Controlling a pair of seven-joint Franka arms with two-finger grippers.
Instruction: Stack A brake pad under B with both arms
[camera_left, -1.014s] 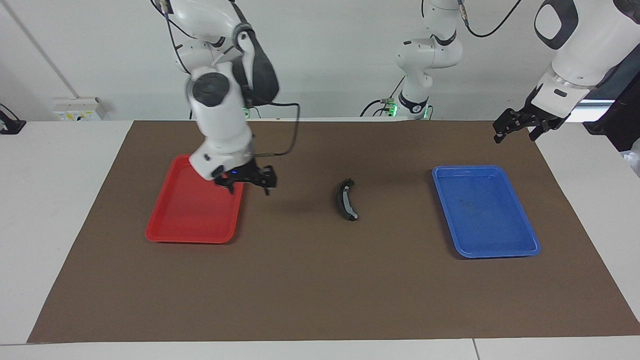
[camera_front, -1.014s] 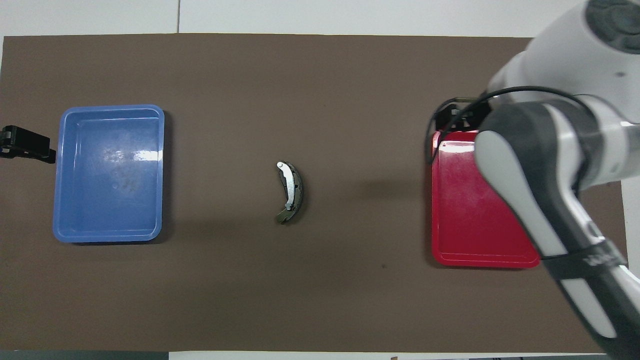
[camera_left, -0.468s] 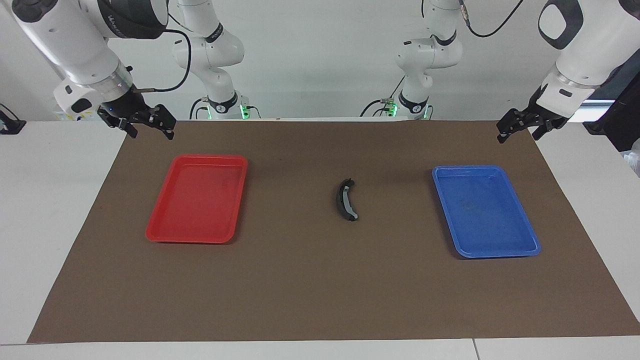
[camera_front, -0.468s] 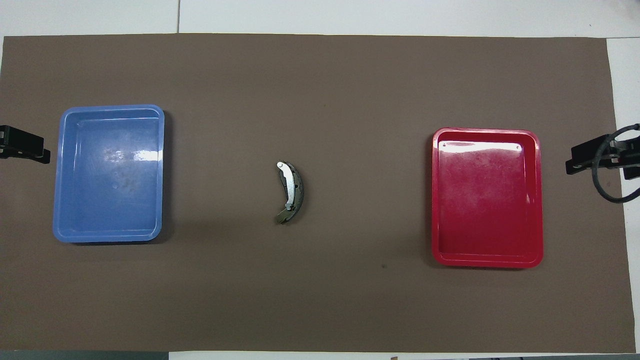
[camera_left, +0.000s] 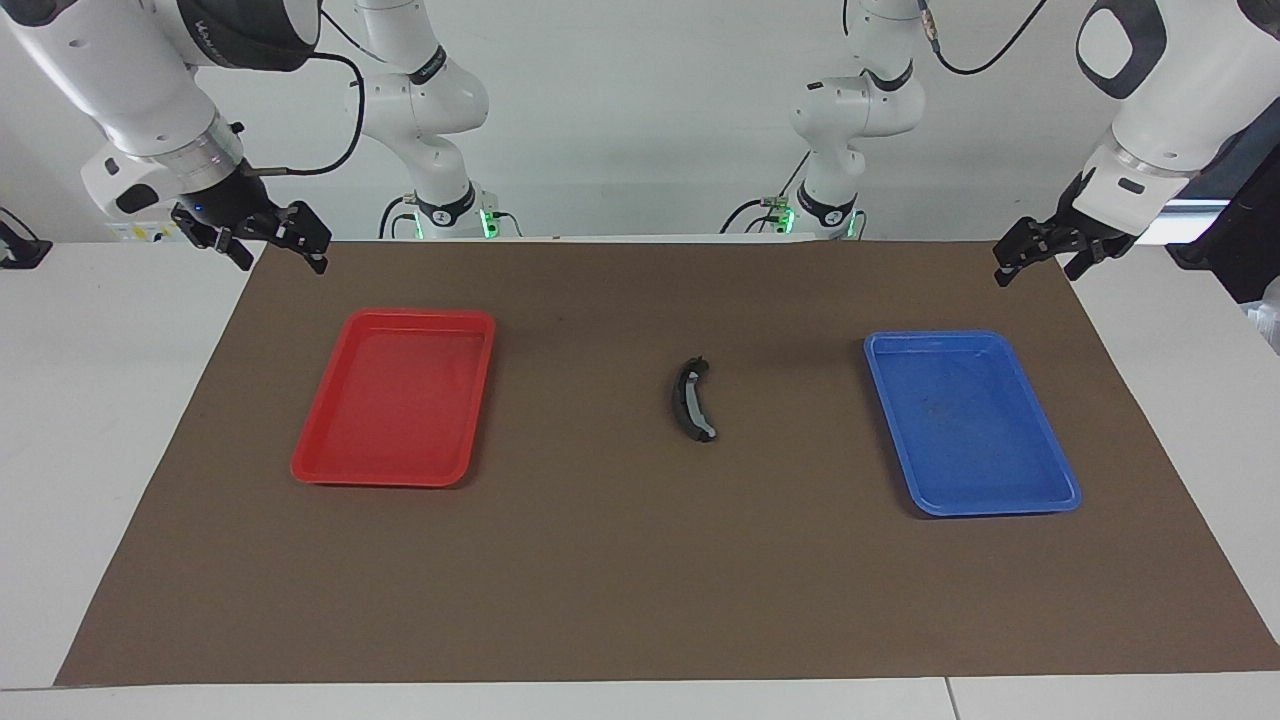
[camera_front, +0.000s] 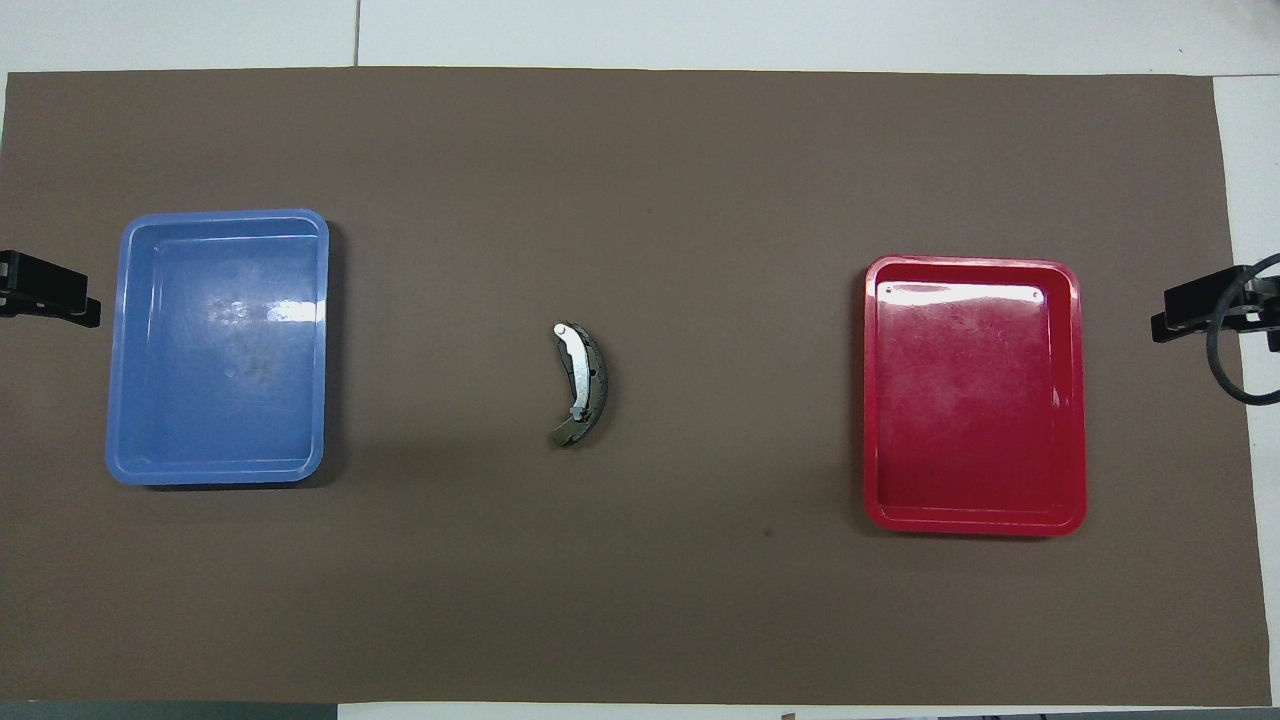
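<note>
Looking at the facing view first: the long curved brake pad lies flat on the brown mat, about midway between the red tray at the right arm's end of the bench and the blue tray at the left arm's end. It touches neither tray. Can't tell if the short pad is tucked under it, I only make out one curved shape. The right end effector hangs in the air over the mat's edge at its own end, fingers spread, holding nothing. The left end effector does the same at its end, also spread and empty.

Overhead view: the pad shows a pale metal strip along its inner curve with darker lining outside. Both trays, blue and red, have nothing in them. Only the black tips of the left end effector and right end effector poke in at the sides, well apart from the pad.
</note>
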